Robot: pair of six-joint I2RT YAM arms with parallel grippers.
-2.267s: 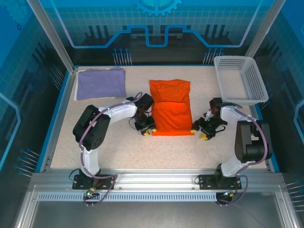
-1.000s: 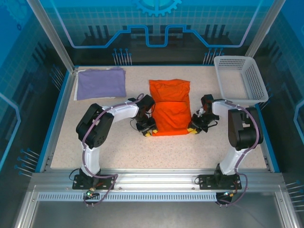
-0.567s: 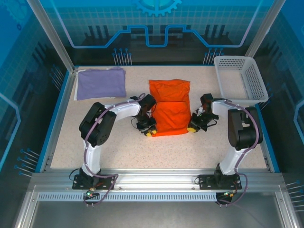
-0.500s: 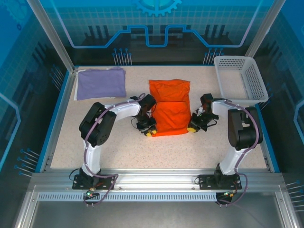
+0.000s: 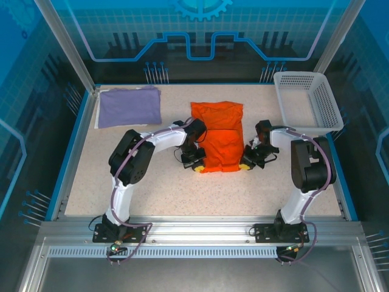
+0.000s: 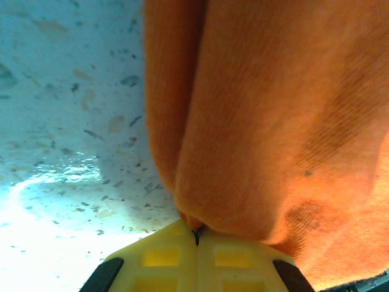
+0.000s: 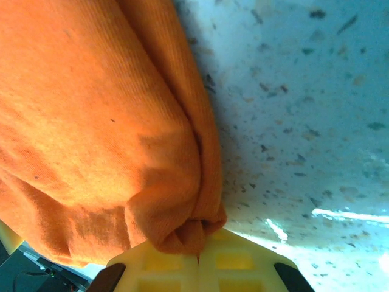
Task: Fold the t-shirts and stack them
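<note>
Bright orange soft cloth t-shirt [image 5: 219,145]: left gripper [image 5: 197,166], right gripper [image 5: 246,164] both just finishing closing, pinching near corners (left corner drawing inward); next fold likely starting.

It was a robotics lab cell: a speckled surface [image 5: 182,194] fenced by aluminium framing [image 5: 194,230] and blue printed panels [image 5: 121,36].

top: bright, even overhead light, sharp, only faint shadows on surface [image 5: 182,194] | left wrist: white glare at 8 o'clock, orange t-shirt [image 6: 273,121] weave slightly soft | right wrist: glare streak at 4 o'clock, shadow along cloth fold
</note>
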